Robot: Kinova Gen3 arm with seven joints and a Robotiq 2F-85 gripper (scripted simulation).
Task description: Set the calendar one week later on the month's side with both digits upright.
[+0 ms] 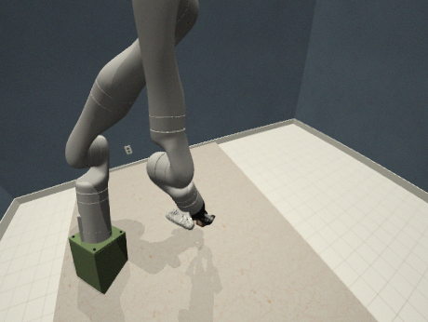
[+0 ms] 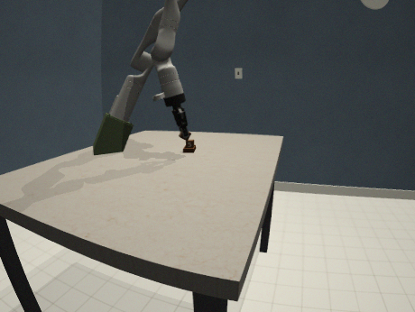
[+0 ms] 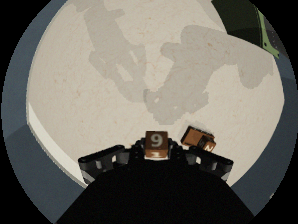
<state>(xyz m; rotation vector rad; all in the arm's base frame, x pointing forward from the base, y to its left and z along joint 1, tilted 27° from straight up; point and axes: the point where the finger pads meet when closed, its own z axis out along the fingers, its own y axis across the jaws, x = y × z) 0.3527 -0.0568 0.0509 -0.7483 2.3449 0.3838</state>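
My gripper (image 2: 184,134) (image 3: 156,143) is shut on a brown cube (image 3: 156,140). In the wrist view this cube shows a pale 9 on one face and a 1 on the face below it. The gripper holds it above the table, close to the small brown tray (image 2: 189,150) (image 3: 193,137). The other cube (image 2: 189,143) (image 3: 208,144) stands in the tray. It carries a pale digit that is too small to read surely in the exterior view. In the top view the arm and fingers largely hide the tray and cubes. The month's name is not readable.
The green base block (image 1: 99,261) (image 2: 113,134) of the arm stands on the table (image 1: 260,279) (image 2: 149,203). The arm's shadow falls across the table top. In the wrist view the tray lies to the right of the held cube, close to the right finger.
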